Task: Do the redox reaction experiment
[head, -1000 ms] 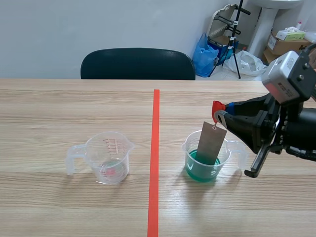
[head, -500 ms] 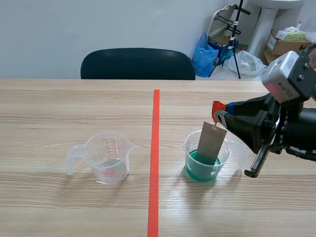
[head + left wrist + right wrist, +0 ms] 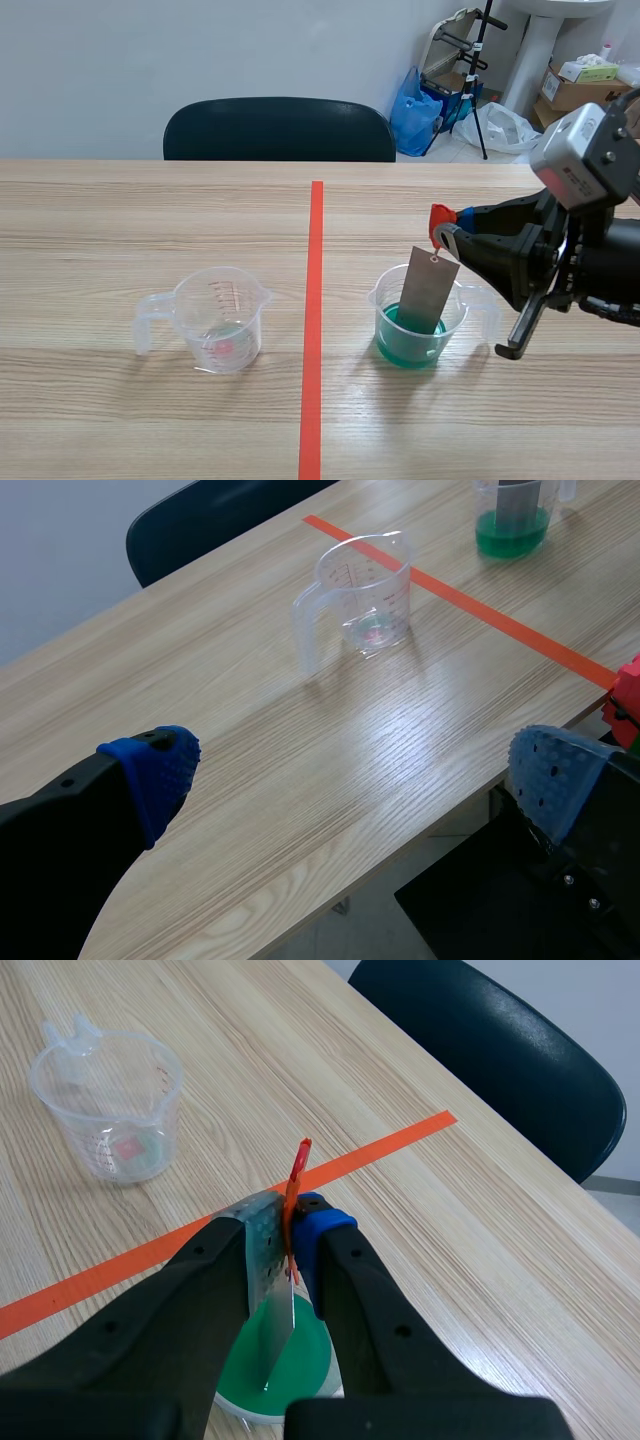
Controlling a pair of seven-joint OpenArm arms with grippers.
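A grey metal plate (image 3: 428,290) stands tilted in a clear beaker (image 3: 386,293) of green liquid (image 3: 405,347) right of the tape line. My right gripper (image 3: 447,235) is shut on the red tab (image 3: 440,217) at the plate's upper end. In the right wrist view the tab (image 3: 298,1175) sticks up between the pads, and the plate (image 3: 272,1338) hangs down into the green liquid (image 3: 295,1365). A second clear beaker (image 3: 218,318), almost empty, stands left of the line. My left gripper (image 3: 355,775) is open, held off the table's near edge, with that beaker (image 3: 365,595) far ahead.
An orange tape line (image 3: 314,300) runs down the middle of the wooden table. A dark chair (image 3: 278,128) stands behind the far edge. A blue bag (image 3: 415,110) and boxes (image 3: 580,85) lie on the floor at the back right.
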